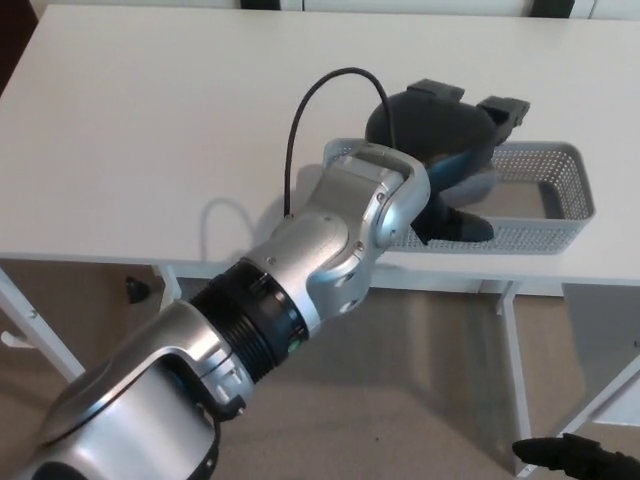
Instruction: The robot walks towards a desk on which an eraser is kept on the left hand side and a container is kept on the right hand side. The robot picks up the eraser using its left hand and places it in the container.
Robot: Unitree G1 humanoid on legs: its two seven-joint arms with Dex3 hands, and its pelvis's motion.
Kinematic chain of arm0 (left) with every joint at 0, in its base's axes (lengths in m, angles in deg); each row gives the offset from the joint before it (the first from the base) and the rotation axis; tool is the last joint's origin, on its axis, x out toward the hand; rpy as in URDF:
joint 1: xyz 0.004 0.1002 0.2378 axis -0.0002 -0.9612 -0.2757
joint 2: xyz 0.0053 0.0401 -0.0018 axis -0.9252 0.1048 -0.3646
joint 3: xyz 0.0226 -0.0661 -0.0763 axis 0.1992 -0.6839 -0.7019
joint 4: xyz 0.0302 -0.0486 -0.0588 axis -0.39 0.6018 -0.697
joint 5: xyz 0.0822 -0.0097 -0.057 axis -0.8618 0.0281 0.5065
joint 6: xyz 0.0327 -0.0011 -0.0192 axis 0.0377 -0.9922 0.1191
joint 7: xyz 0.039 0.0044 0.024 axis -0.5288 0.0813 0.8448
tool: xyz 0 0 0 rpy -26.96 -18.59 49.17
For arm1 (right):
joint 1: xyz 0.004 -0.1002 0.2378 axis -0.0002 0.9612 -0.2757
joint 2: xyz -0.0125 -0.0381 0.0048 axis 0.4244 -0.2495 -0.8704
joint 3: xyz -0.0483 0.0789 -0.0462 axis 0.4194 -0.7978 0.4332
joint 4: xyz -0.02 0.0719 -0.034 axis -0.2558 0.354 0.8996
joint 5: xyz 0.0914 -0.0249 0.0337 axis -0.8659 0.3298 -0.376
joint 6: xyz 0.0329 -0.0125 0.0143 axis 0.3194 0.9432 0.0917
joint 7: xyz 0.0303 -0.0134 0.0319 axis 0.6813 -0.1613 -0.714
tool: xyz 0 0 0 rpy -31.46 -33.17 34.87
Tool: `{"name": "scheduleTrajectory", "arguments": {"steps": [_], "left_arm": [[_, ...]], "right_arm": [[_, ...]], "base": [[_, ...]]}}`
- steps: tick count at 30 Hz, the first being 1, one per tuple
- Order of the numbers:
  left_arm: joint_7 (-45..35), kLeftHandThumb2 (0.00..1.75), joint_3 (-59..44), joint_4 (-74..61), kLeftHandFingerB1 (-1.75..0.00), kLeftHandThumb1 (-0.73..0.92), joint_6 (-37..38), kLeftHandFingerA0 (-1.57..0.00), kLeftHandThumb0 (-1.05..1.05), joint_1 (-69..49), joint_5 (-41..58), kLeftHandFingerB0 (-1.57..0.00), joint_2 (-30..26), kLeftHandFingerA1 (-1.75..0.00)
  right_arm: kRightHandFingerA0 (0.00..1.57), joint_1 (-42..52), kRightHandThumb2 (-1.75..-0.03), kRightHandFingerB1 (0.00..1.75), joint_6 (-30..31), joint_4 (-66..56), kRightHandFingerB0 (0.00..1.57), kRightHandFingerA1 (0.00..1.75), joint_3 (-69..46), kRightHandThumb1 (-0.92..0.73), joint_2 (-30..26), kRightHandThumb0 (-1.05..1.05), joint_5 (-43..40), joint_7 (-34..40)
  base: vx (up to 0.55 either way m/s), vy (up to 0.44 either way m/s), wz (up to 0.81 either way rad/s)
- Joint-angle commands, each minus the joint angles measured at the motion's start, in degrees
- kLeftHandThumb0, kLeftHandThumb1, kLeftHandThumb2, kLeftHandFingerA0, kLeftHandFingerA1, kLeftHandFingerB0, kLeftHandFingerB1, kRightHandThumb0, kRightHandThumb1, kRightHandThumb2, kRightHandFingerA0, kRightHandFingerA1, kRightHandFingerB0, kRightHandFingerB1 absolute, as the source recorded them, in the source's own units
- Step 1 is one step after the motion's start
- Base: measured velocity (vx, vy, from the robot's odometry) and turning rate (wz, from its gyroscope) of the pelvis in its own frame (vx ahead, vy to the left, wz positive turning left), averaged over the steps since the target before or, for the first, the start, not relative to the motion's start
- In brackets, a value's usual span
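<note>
Judging from the task alone, the eraser should be a light, fairly stiff block with nothing fragile about it. It would be best pinched across its narrower sides, so the thumb presses one long edge and the two fingers the other. It shows only partly in the head view. The open stretch of white desk (pixel 150 120) is bare of it and a grey part of it peeks out from beneath the hand. It most likely lies under the palm, inside the grey perforated container (pixel 565 160).

The left arm reaches diagonally across the desk from the lower left, its silver forearm crossing the container's near left corner, with a black cable (pixel 300 120) arching over the wrist. The left hand (pixel 440 135) sits palm-down over the left half of the container. Its two thick fingers (pixel 432 92) splay out toward the far wall, and its thumb (pixel 455 225) juts over the near wall (a released, spread pose with nothing seen gripped).

Only a dark sliver of the right hand (pixel 575 460) shows, low at the bottom right and well away from the desk. Its state cannot be told.
</note>
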Motion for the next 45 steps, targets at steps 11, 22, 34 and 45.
{"name": "scheduleTrajectory", "arguments": {"steps": [11, 22, 34, 45], "left_arm": [[-9.4, 1.04, -5.9, -30.8, -0.05, 0.64, 2.4, 0.0, -0.99, -12.9, 0.7, 0.0, -15.1, 0.0], [-14.7, 0.63, -18.9, -75.6, -0.31, 0.64, 19.7, -0.06, -0.72, -39.5, 26.2, -0.17, -29.9, -0.16], [-36.3, 0.62, -52.0, -89.0, -0.37, 0.69, 14.9, -0.45, -0.72, -81.5, 76.6, -0.54, -34.8, -0.34], [-38.3, 1.03, -59.8, -52.7, -0.43, 0.67, 29.4, -0.39, -0.83, -89.7, 57.6, -0.29, -33.5, -0.5]], "right_arm": [[0.63, -2.2, -0.55, 0.43, -1.2, 1.4, 0.39, 0.51, 0.5, -0.54, -0.7, -0.19, 1.2, 0.2], [0.65, -1.7, -0.55, 0.43, -1.6, 2.1, 0.4, 0.53, 0.2, -0.53, -1.1, -0.25, 0.6, -0.7], [0.59, -7.5, -0.55, 0.42, -0.2, 7.3, 0.41, 0.49, -0.2, -0.53, -1.0, -0.2, 1.0, 0.0], [0.6, -11.0, -0.54, 0.43, -1.7, 11.6, 0.45, 0.49, 0.4, -0.51, -0.9, -0.2, 3.1, 2.5]], "base": [[0.0, 0.0, 0.0], [0.0, 0.0, 0.0], [0.0, 0.0, 0.0], [0.0, 0.0, 0.0]]}}
